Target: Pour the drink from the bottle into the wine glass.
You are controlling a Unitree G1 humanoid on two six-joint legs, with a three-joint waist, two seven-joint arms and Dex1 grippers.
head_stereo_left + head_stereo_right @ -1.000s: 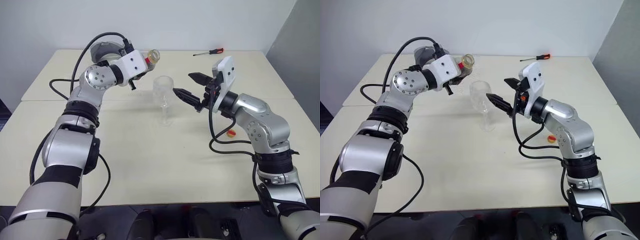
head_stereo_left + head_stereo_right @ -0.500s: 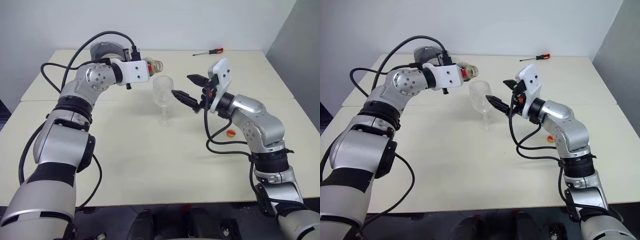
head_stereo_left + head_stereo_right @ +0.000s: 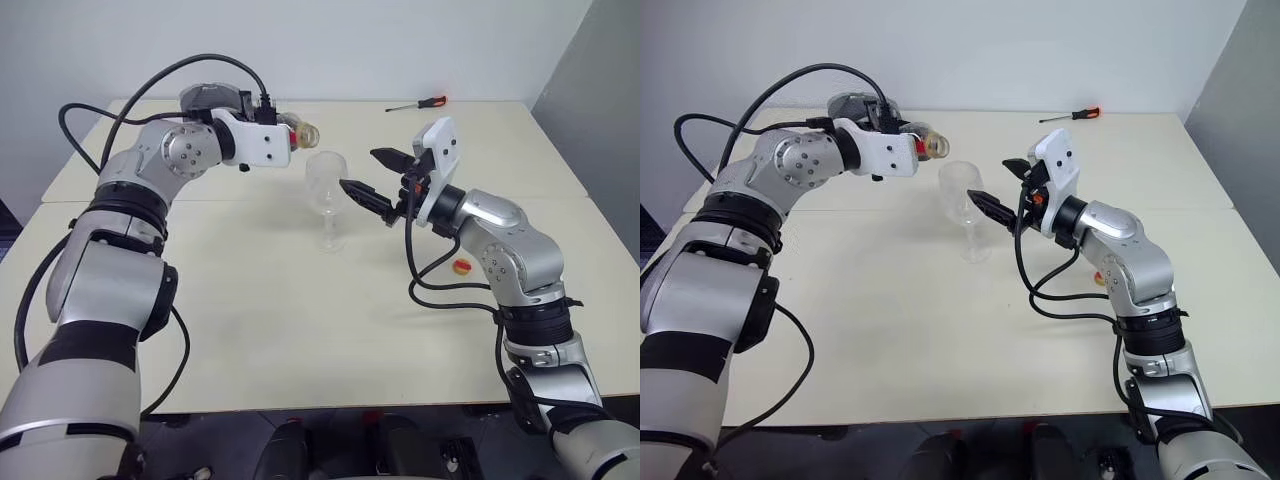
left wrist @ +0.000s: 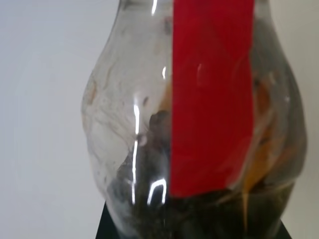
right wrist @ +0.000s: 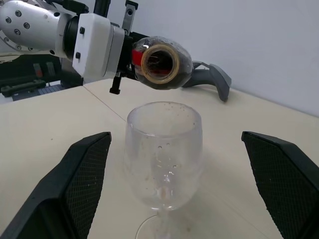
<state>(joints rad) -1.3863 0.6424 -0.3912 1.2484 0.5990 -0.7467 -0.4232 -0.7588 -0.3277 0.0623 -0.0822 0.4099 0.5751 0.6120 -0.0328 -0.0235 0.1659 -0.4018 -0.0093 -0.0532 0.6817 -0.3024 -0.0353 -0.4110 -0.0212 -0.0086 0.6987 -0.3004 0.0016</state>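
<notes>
We are in the pouring step. Our left end effector (image 3: 288, 135) is clamped on the bottle (image 5: 162, 62), holding it on its side above the worktop (image 3: 300, 300), just behind and above the rim of the glass (image 3: 326, 185), with the uncapped mouth turned toward the glass. The right wrist view looks straight into that open mouth; the drink (image 4: 164, 199) shows as a dark remnant low in the bottle in the left wrist view, beside the red label (image 4: 209, 89). The glass stands upright on its foot near the middle of the worktop, and its bowl looks empty apart from droplets on the wall, so we judge that little or nothing has gone in yet. Our right end effector (image 3: 372, 175) hovers with its fingers (image 5: 84, 174) spread wide on either side of the bowl, not touching it, apparently ready to steady the glass. A yellow cap (image 3: 462, 266) lies on the worktop by our right arm, and a screwdriver (image 3: 418, 103) lies well apart at the far edge. The next move calls for bringing the mouth over the rim and tipping it below level, so the liquid runs into the bowl rather than behind it. The glass is light and tall, so a bump from either arm could topple it.
</notes>
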